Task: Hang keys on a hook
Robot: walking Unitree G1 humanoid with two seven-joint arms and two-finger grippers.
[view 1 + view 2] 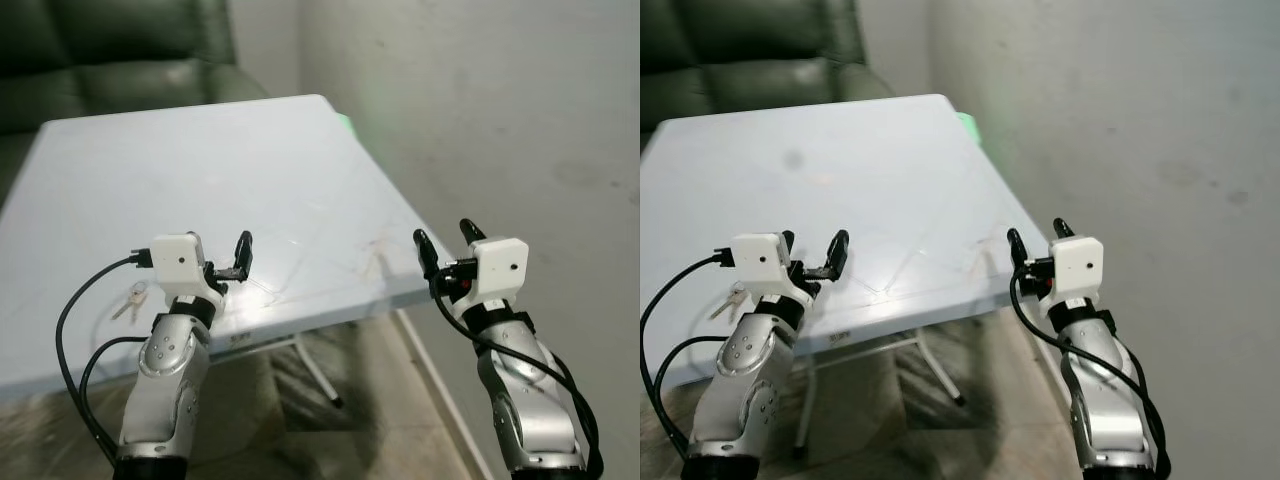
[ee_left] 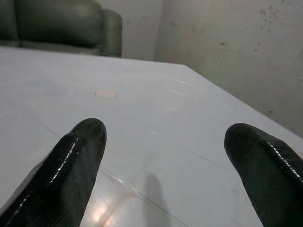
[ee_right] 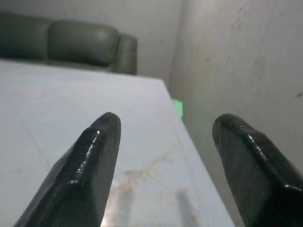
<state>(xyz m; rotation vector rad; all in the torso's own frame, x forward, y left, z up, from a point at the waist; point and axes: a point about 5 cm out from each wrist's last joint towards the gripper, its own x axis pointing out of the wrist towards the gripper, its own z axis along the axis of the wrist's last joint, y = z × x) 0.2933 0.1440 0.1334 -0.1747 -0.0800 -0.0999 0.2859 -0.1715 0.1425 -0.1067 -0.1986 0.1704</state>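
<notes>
Keys: small silvery bunch, flat on your table near its front edge.
Left gripper: raised over that edge, fingers wide, empty.
Right gripper: at the front right corner, wide, empty.

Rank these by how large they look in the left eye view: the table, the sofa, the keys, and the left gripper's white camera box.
1. table
2. sofa, cut off by the frame, so only its visible part counts
3. white camera box
4. keys, in full view just left of the left arm
</notes>
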